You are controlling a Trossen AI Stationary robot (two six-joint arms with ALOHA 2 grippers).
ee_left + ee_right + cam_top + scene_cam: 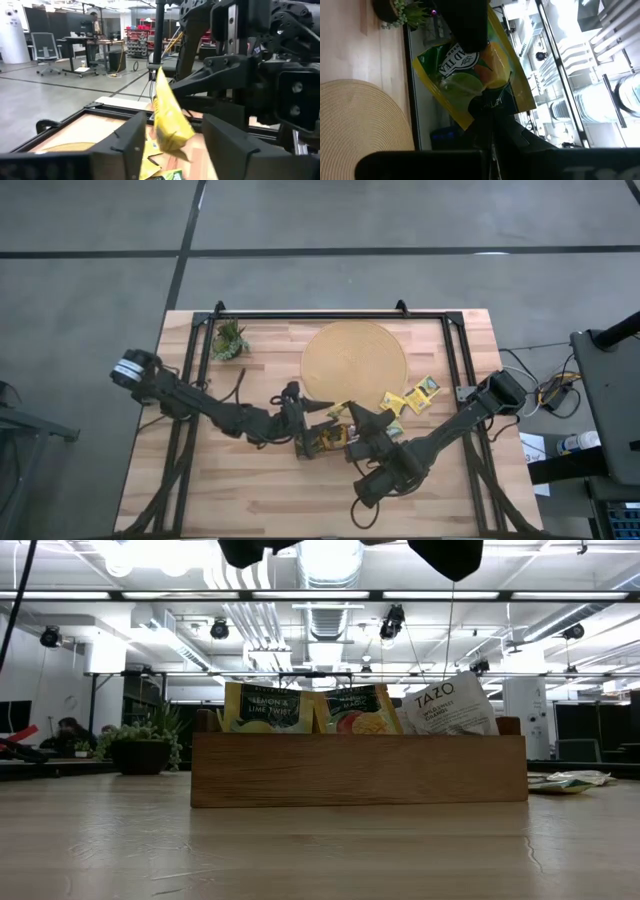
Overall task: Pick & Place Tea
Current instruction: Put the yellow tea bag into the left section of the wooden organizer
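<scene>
— High view: how many sachets are seen?
— Three stand in the wooden tray (pixel 360 768); several lie beside the round woven mat (pixel 354 363).
— And the claws?
— One yellow sachet (pixel 167 115) is pinched edge-on by the closed right gripper (pixel 352 417), between the spread left gripper (pixel 172 145) fingers.

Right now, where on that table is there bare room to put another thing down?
Free: the round mat, the wood between the plant and the mat, and the front strip of the table. Crowded: mid-table, where both pincers meet over the wooden tray, and beside the loose sachets.
</scene>
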